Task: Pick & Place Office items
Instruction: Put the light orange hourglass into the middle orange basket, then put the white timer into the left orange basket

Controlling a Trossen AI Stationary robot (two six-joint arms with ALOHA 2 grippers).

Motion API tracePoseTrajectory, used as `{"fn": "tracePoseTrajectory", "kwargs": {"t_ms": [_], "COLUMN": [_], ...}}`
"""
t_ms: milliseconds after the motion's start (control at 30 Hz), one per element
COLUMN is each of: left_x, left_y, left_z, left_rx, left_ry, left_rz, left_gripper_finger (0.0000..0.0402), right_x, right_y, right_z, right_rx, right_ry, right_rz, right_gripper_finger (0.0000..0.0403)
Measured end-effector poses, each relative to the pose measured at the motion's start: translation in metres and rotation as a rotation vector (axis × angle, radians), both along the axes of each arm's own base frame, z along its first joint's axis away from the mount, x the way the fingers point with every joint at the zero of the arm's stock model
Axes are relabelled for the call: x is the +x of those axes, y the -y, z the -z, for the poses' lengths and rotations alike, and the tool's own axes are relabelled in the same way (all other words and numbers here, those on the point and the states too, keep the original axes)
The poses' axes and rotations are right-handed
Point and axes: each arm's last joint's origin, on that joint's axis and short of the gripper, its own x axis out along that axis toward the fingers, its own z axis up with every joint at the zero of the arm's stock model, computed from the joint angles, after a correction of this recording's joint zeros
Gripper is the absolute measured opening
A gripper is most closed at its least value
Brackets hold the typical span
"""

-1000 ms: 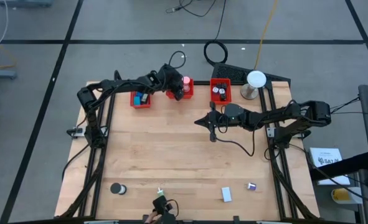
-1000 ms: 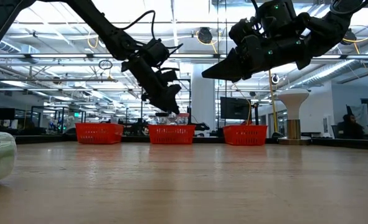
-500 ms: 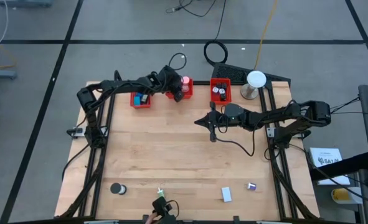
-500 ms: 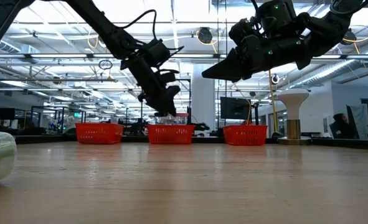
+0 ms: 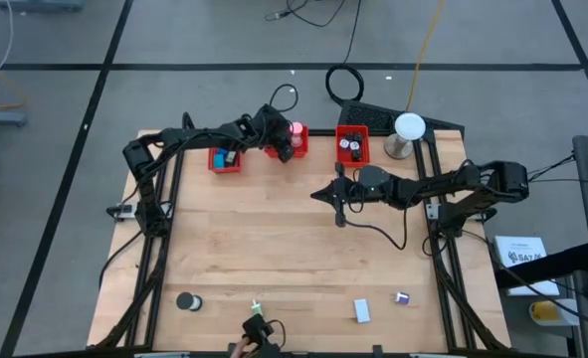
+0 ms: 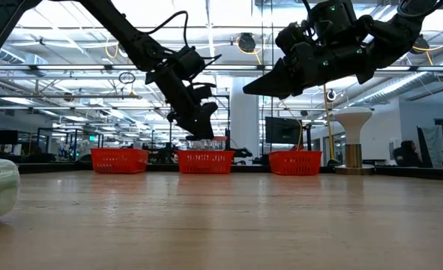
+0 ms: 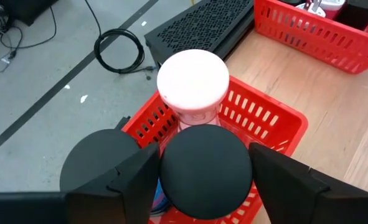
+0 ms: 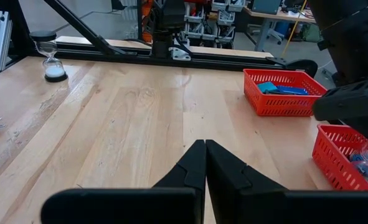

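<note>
Barely lower than a second ago, your left pincer holds a black-capped hourglass over the middle red plastic bin; right pincer together. Four items remain on the worktop.

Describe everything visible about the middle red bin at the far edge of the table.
The middle red bin is a small rectangular basket of red plastic with slotted walls, sitting upright on the wooden table's far edge. A pink-white capped container stands inside it. The left end effector hovers directly above with a black-capped hourglass between its fingers. Something blue also lies in the bin.
</note>
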Motion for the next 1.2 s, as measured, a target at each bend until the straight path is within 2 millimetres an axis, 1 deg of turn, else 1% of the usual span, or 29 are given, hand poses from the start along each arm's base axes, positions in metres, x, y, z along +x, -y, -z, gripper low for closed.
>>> {"fn": "tracePoseTrajectory", "kwargs": {"t_ms": [133,200,467,667,800,900,967,1067,1133,1200], "left_x": [-0.001,-0.002,-0.011,-0.021,-0.025,-0.028,-0.032,-0.040,-0.046,-0.051], "left_y": [0.000,0.001,0.007,0.015,0.024,0.035,0.046,0.065,0.075,0.084], "left_z": [0.000,-0.003,-0.033,-0.060,-0.070,-0.063,-0.052,-0.037,-0.029,-0.023], "left_rx": [0.013,0.019,0.094,0.146,0.138,0.089,0.074,0.129,0.138,0.089], "left_ry": [-0.018,-0.024,-0.015,0.000,0.048,0.138,0.199,0.305,0.363,0.390], "left_rz": [0.009,0.006,0.037,0.067,0.118,0.207,0.273,0.366,0.397,0.405], "left_gripper_finger": [0.0252,0.0254,0.0251,0.0227,0.0190,0.0149,0.0121,0.0082,0.0061,0.0044], "right_x": [0.000,0.000,0.000,0.000,0.000,0.000,0.000,0.000,0.000,0.000], "right_y": [0.000,0.000,0.000,0.000,0.000,0.000,0.000,0.000,0.000,0.000], "right_z": [0.000,0.000,0.000,0.000,0.000,0.000,0.000,0.000,0.000,0.000], "right_rx": [0.000,0.000,0.000,0.000,0.000,0.000,0.000,0.000,-0.001,0.000], "right_ry": [0.000,0.000,0.000,0.000,0.002,0.002,0.003,0.003,0.004,0.003], "right_rz": [0.000,0.000,0.000,0.000,0.000,0.001,0.000,0.001,0.001,0.001], "right_gripper_finger": [0.0004,0.0004,0.0004,0.0004,0.0004,0.0004,0.0004,0.0004,0.0004,0.0004]}}
